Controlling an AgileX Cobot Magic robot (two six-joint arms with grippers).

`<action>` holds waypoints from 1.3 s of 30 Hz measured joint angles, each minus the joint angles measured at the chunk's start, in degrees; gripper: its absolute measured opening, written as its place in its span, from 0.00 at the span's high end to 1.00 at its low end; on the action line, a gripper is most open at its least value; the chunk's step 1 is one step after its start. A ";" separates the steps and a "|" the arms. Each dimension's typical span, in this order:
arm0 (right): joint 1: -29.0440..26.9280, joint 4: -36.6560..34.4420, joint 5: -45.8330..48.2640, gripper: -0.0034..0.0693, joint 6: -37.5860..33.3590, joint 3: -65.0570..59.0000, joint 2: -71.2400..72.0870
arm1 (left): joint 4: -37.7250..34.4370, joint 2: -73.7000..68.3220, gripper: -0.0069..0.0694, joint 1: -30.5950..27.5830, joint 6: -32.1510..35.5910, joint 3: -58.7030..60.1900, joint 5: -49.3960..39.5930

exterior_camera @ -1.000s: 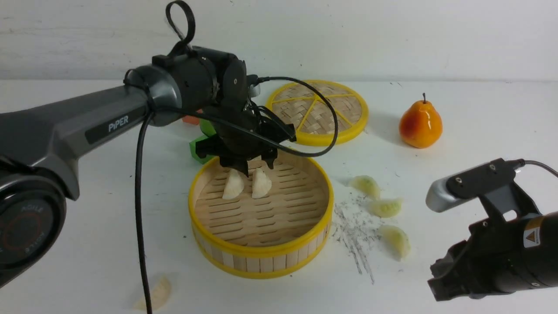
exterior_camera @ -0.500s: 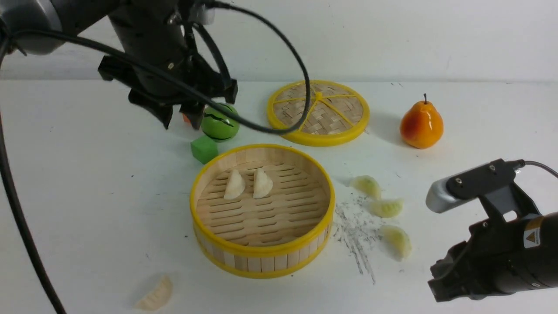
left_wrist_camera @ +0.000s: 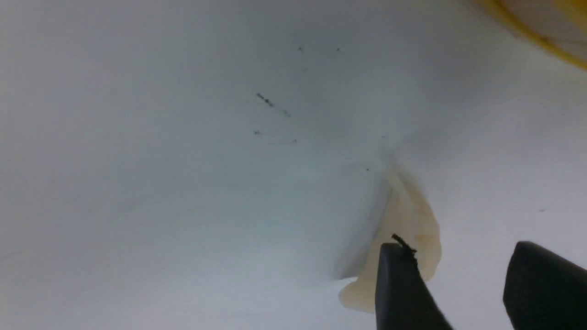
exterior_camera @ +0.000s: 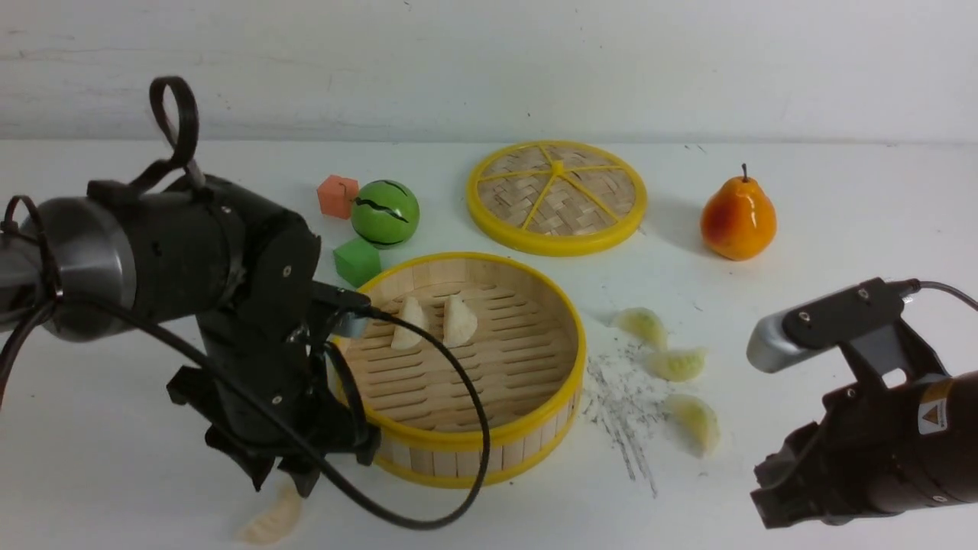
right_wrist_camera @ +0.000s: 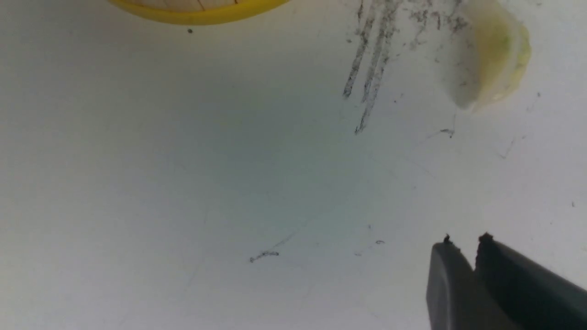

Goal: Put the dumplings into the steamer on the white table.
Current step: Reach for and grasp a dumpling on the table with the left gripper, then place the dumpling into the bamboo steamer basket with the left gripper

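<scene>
L gripper (exterior_camera: 281,483) spread wide over cream dumpling (exterior_camera: 269,521).
It lies at steamer's (exterior_camera: 458,441) 7 o'clock, seemingly untouched; R gripper (right_wrist_camera: 474,259) slightly open, holding nothing.

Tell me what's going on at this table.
The left gripper, jaws open, is down at a cream dumpling lying on the white table near the steamer. Two cream dumplings lie inside the steamer; three green dumplings lie on the table to its right. The right gripper, jaws slightly open, hangs over the table, holding nothing.
</scene>
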State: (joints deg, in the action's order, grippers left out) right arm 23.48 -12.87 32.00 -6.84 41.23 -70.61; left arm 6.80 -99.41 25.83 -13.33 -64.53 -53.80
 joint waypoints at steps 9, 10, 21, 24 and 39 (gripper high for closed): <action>0.00 0.00 0.00 0.83 0.00 0.00 0.00 | -3.33 0.00 0.50 -4.12 0.29 2.60 5.01; 0.00 0.00 0.00 0.83 0.00 0.00 0.00 | -3.46 0.00 0.50 -4.23 0.44 2.64 4.90; 0.00 -0.18 0.00 0.82 0.00 0.00 0.00 | -5.86 -3.27 0.62 -4.38 2.60 2.77 3.54; 0.00 -0.18 0.00 0.81 0.00 0.00 0.00 | -5.96 -3.27 0.70 -4.38 2.54 2.77 3.59; 0.00 -0.18 -0.54 0.80 0.00 0.00 0.00 | -22.11 2.35 0.70 -4.16 3.06 -19.37 1.90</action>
State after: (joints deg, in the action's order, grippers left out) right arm 23.48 -13.05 31.47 -6.84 41.23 -70.61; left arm -15.30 -97.06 21.67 -10.28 -83.89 -51.91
